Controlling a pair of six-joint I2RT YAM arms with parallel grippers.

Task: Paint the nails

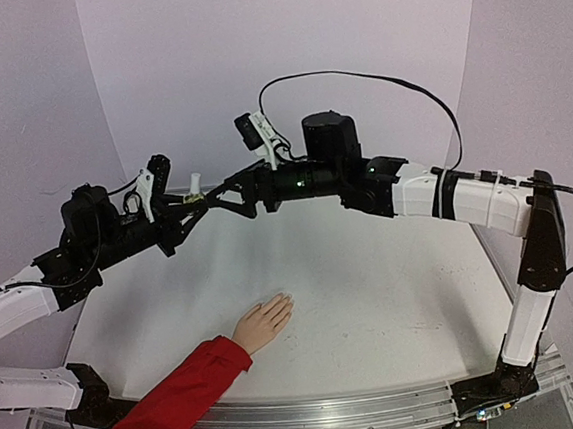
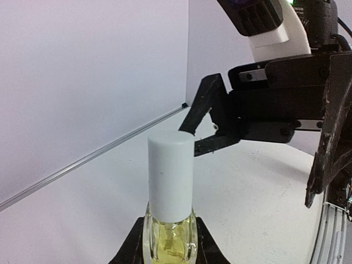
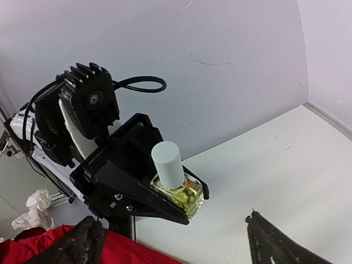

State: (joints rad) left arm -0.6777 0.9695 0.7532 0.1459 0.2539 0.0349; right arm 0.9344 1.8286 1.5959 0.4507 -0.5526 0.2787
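Nails [image 1: 282,300] sit at the tip of the peach hand [image 1: 263,323], which lies flat on the table [image 1: 393,285] near the front edge, left of centre. Its red sleeve [image 1: 177,400] runs off toward the near corner. The nails are too small to count.

Both my arms are lifted & stretched toward the back-left, well apart from the hand, w/ the wrists nose to nose above the table. L jaws are clamped on the glass base of the yellow-green bottle [image 2: 169,242], which is upright w/ the white cap [image 2: 171,176] on. R jaws are spread wide w/ nothing in them, aimed at the cap from just beside it; no contact I can see.

Only the top cam shows the hand & nails. L wrist cam gives the cap close up w/ R jaws behind it. R wrist cam shows the bottle seated btwn L fingers, plus a bit of sleeve at bottom-left.

Count: 1 hand, 1 sleeve, 1 bottle, 1 cap, 2 arms.
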